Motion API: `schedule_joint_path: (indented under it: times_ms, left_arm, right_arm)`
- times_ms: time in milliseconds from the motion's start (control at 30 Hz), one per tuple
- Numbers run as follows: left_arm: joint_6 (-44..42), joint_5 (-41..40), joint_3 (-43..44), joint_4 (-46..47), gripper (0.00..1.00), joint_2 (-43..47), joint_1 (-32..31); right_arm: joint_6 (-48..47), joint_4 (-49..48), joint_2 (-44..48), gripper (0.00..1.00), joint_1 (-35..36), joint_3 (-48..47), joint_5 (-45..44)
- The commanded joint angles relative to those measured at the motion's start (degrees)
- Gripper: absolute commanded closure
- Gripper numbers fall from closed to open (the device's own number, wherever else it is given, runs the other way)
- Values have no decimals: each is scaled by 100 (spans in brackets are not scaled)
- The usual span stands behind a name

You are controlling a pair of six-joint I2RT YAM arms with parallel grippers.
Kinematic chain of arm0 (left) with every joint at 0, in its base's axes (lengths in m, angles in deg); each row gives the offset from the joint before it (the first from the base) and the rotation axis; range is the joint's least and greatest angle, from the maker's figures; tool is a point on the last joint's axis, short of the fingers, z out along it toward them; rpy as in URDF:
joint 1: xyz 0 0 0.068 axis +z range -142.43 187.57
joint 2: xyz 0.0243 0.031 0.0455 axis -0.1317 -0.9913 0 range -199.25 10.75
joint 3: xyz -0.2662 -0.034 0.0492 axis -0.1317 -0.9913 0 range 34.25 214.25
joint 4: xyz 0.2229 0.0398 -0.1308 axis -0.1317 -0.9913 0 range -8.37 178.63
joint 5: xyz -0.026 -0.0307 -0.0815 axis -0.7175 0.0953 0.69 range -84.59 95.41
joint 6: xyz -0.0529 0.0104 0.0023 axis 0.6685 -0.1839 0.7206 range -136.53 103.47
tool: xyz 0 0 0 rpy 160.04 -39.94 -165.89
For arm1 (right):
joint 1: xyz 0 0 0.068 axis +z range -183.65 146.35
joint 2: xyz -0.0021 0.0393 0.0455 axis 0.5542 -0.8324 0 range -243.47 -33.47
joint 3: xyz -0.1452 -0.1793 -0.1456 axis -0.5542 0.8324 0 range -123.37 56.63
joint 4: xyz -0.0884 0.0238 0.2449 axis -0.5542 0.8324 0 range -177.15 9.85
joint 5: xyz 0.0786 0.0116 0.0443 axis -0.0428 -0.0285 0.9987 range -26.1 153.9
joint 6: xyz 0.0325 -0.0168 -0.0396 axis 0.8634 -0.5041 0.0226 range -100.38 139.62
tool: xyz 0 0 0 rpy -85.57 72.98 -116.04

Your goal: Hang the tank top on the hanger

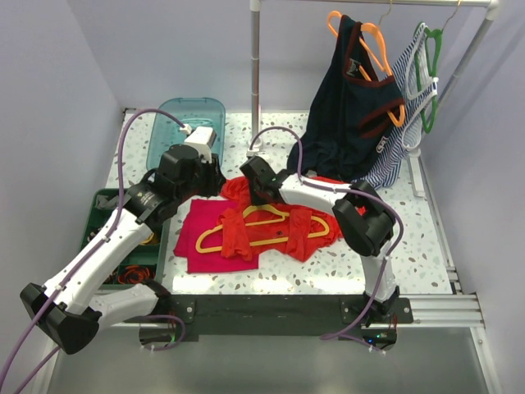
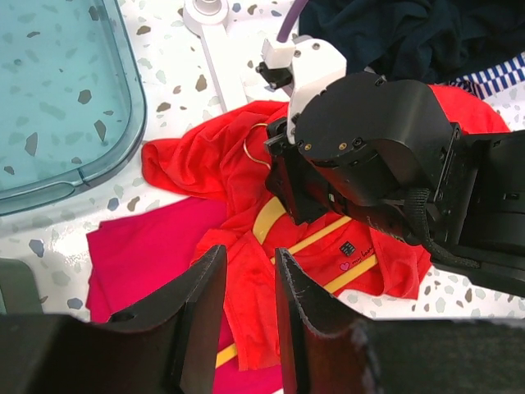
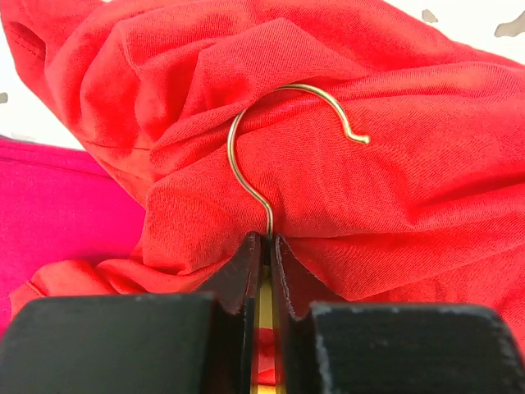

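The red-orange tank top [image 1: 308,226] lies crumpled on the table, draped over the pale yellow hanger [image 1: 271,241], which rests partly on a magenta cloth. My right gripper [image 1: 253,184] is shut on the hanger's neck [image 3: 264,246], just below the metal hook [image 3: 283,89] that lies on the tank top [image 3: 394,164]. My left gripper [image 1: 218,182] hovers beside it, open and empty. In the left wrist view its fingers [image 2: 250,287] hang above a strap of the tank top [image 2: 213,164], with the yellow hanger [image 2: 269,220] showing through.
A flat magenta cloth [image 1: 201,238] lies under the left side. A teal tray [image 1: 193,123] sits at the back left, a green bin [image 1: 111,226] at the left. A rack pole [image 1: 255,74] stands behind. A navy top [image 1: 349,115] and a striped garment [image 1: 406,123] hang back right.
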Motion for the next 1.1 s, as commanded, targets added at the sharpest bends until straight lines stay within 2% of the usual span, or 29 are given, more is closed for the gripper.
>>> schedule_joint_path:
  times_ms: [0,433,600,667,700,767,933,1067]
  left_arm:
    - [-49,90,58,189,65,58,43]
    - [-128,370,-83,365,54,111,43]
    - [-382,678,-416,611,43,102,43]
    - [-487,1107,-504,628,39,50,43]
    - [-514,1248,-626,646,33,67,43]
    - [-602,1529,-759,725,27,172,51]
    - [-910,1830,-1049,778,20,269,43]
    - [-1182,1821,-927,743,18,164,51]
  right_arm:
    - [24,-199,374,98,-14,-44,-169]
    - [51,-322,1561,100,13,546,-441]
    - [-10,-366,2087,100,57,800,-670]
    - [-37,-339,2264,100,74,845,-705]
    - [-37,-331,2351,100,83,888,-732]
    - [-81,-261,2633,100,109,915,-810]
    - [-178,-85,3143,100,144,915,-960]
    - [-274,99,3538,100,145,854,-1013]
